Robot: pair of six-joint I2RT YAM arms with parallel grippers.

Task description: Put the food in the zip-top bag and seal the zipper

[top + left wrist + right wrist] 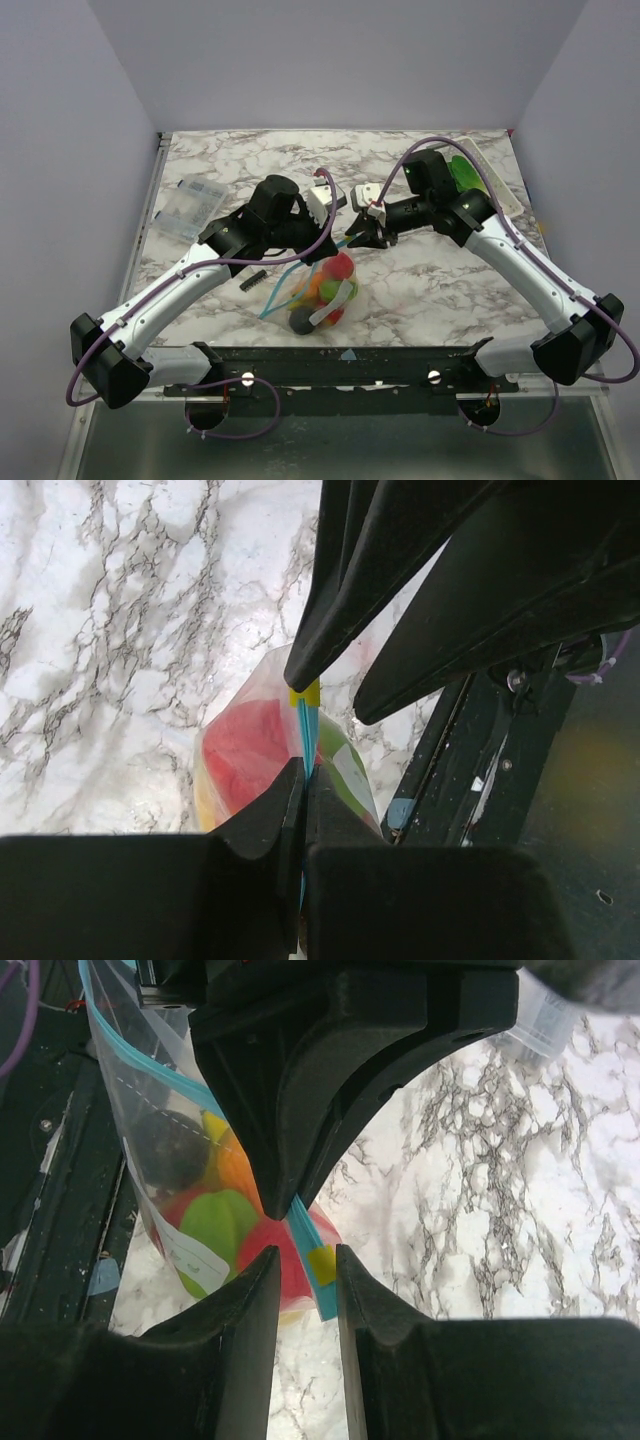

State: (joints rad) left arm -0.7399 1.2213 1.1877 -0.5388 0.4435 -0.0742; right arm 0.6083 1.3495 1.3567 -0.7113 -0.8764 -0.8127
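Note:
The zip-top bag (325, 295) hangs over the near middle of the table, holding the food: a red piece (342, 266), green (215, 1222), orange (238, 1170) and dark (165, 1150) pieces. My left gripper (335, 248) is shut on the zipper (305, 725), pinching the teal strip just below its yellow end tab (305, 695). My right gripper (357, 238) faces it, open. In the right wrist view the strip's end with the yellow tab (322, 1263) lies between the right fingers (262, 1290), apart from both. The rest of the strip (275, 295) trails down to the left.
A clear plastic box lies at the back left. A small black bar (252, 279) lies left of the bag. A green item (462, 172) in a white basket sits at the back right. The black front rail (350, 365) runs below the bag.

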